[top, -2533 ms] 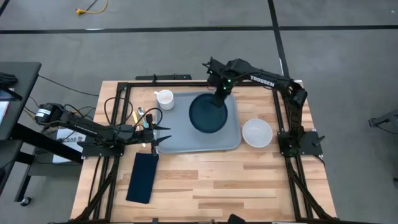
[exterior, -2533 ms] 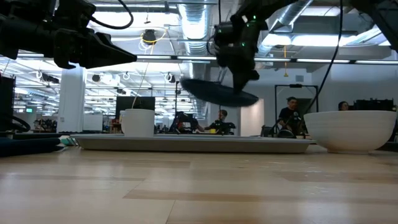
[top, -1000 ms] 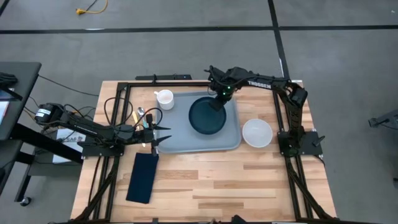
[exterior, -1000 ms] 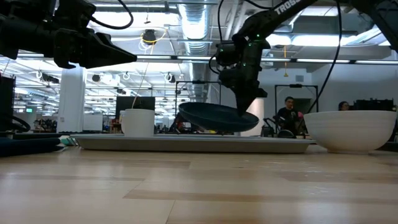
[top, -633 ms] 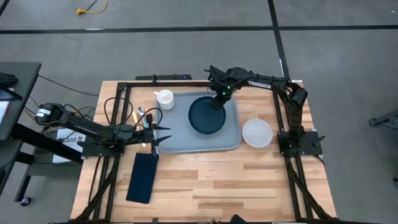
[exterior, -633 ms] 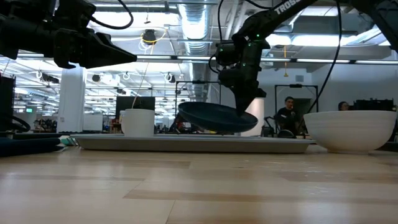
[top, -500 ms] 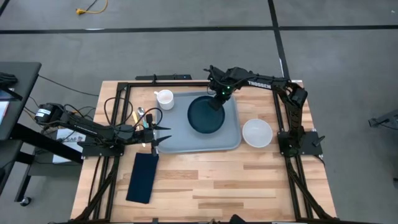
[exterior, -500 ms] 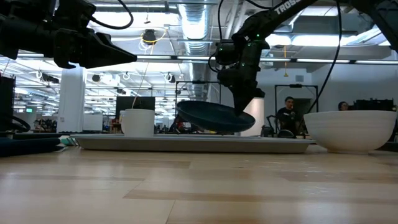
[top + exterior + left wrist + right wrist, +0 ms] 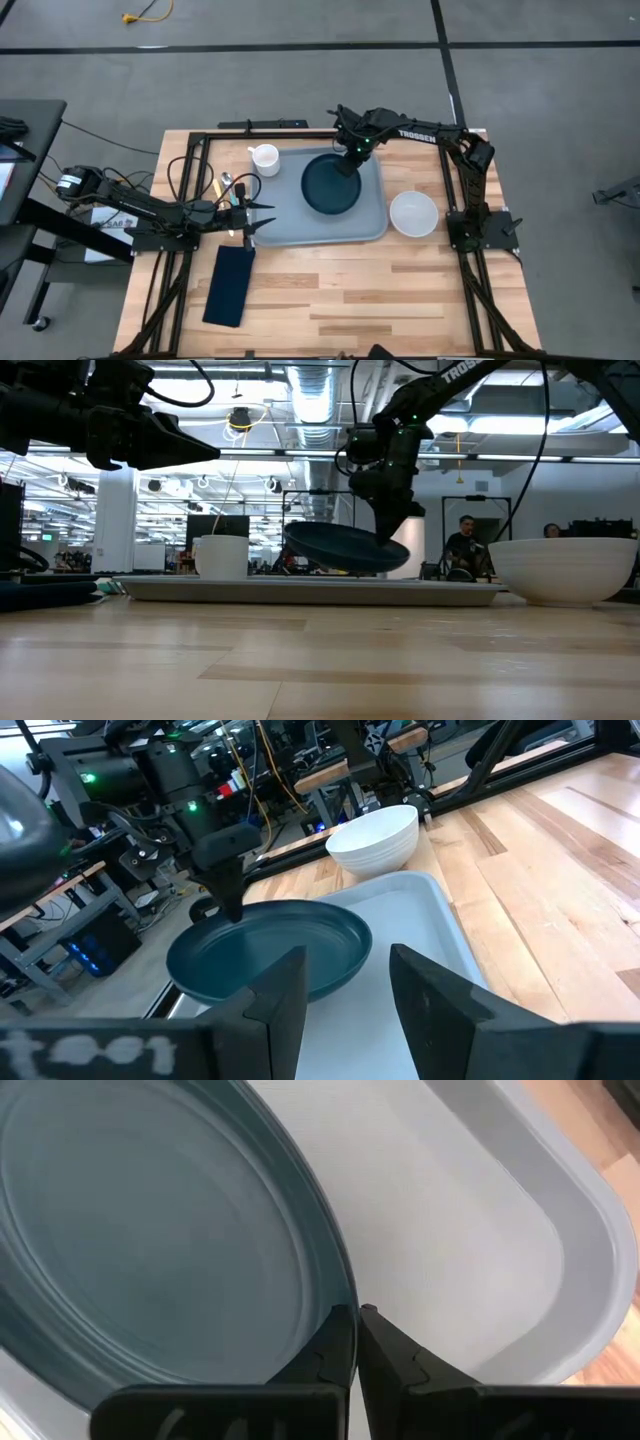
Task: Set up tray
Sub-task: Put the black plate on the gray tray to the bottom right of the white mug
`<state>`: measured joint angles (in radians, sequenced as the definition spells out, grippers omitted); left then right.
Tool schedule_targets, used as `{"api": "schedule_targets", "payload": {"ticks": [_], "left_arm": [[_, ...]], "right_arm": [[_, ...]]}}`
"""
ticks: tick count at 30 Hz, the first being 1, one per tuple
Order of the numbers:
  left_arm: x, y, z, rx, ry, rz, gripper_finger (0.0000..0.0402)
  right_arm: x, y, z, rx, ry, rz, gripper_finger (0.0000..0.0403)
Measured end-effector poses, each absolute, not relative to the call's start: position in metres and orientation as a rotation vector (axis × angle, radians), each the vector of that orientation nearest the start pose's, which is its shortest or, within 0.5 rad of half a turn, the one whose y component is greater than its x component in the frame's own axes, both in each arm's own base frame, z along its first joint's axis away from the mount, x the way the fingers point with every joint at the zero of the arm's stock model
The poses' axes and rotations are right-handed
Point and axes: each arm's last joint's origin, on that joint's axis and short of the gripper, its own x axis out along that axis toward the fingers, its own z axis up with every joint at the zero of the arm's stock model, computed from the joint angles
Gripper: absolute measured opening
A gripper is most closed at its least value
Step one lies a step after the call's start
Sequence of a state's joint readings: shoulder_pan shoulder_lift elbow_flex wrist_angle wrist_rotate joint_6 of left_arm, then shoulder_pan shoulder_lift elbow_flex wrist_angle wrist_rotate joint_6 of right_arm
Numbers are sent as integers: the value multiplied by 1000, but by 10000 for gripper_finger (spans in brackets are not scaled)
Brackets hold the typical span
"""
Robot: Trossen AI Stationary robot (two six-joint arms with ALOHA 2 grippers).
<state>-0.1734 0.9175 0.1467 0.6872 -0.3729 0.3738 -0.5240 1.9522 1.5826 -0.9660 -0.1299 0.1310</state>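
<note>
Plate [image 9: 332, 185] placement is underway: the right hand [image 9: 347, 163], near the top centre of the high view, is pinching the round, glossy teal plate's rim with fingers clamped together, keeping it tilted just above the tray [image 9: 270, 215], probably to lower it flat. Smooth grey-blue plastic with rounded corners and a low rim, the tray is lying mid-frame on the wooden desk [image 9: 380, 290]. Beside its left edge, the left hand [image 9: 250, 217] is waiting with fingers apart, holding nothing. White mug [image 9: 265, 158] is standing at the tray's upper left corner, white bowl [image 9: 413, 213] just right of the tray.
</note>
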Motion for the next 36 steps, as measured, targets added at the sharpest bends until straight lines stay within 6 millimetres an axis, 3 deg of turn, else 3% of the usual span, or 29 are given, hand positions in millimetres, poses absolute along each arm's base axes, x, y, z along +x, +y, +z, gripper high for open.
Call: {"api": "schedule_targets", "payload": {"ticks": [18, 21, 29, 36], "left_arm": [[171, -19, 178, 393, 110, 181, 135], [171, -21, 178, 390, 98, 112, 135], [171, -29, 181, 374, 21, -157, 135], [171, -27, 181, 317, 33, -77, 135]], "right_arm": [[350, -191, 225, 583, 1163, -456, 1], [353, -187, 225, 571, 1161, -446, 1], [365, -162, 225, 433, 1191, -442, 1], [377, -133, 225, 255, 1218, -468, 1]]}}
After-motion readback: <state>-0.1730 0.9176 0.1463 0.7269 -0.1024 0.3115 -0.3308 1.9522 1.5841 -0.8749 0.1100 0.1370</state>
